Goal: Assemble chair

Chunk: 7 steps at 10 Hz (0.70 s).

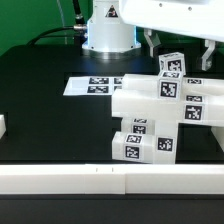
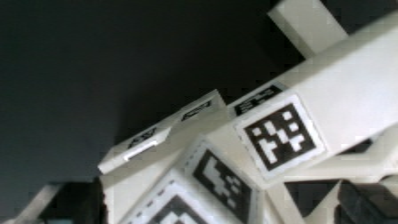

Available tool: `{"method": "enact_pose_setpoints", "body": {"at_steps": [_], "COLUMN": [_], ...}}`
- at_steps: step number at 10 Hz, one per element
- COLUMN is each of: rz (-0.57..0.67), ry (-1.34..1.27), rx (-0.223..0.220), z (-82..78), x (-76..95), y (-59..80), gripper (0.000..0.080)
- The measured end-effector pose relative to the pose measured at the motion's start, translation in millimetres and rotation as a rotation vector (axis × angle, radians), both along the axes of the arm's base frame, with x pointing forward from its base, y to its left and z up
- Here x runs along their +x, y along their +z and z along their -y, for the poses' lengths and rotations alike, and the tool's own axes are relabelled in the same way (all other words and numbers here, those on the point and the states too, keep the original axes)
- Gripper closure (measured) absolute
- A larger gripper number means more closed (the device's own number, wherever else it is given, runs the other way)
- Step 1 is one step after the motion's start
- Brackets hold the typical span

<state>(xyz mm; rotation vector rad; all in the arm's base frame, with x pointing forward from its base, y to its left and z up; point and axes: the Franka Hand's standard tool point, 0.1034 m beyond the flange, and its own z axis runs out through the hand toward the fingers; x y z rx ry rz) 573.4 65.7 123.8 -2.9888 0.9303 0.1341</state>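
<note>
The partly built chair (image 1: pixel 165 110) is a stack of chunky white blocks with black-and-white tags, standing at the exterior view's right on the black table. A tagged piece (image 1: pixel 172 66) sticks up at its top. My gripper (image 1: pixel 178 50) hangs just above that piece, open, with one dark finger (image 1: pixel 150 43) on each side of it. In the wrist view the tagged chair pieces (image 2: pixel 267 130) fill the lower right of the frame very close. The gripper (image 2: pixel 214 212) is open, its dark fingertips (image 2: pixel 63 205) wide apart at either side. I see nothing held.
The marker board (image 1: pixel 98 86) lies flat on the table behind the chair. The arm's white base (image 1: pixel 105 30) stands at the back. A white rail (image 1: pixel 100 180) runs along the front edge. A small white piece (image 1: pixel 3 125) sits at the far left.
</note>
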Motion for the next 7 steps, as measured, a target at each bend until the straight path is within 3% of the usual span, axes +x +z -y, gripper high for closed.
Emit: {"method": "enact_pose_setpoints", "body": {"at_steps": [7], "rz": [0.019], "ry": [0.608], "rx": [0.026], "z": [3.4], "x": [0.6], "y": [-2.8], "gripper": [0.015]}}
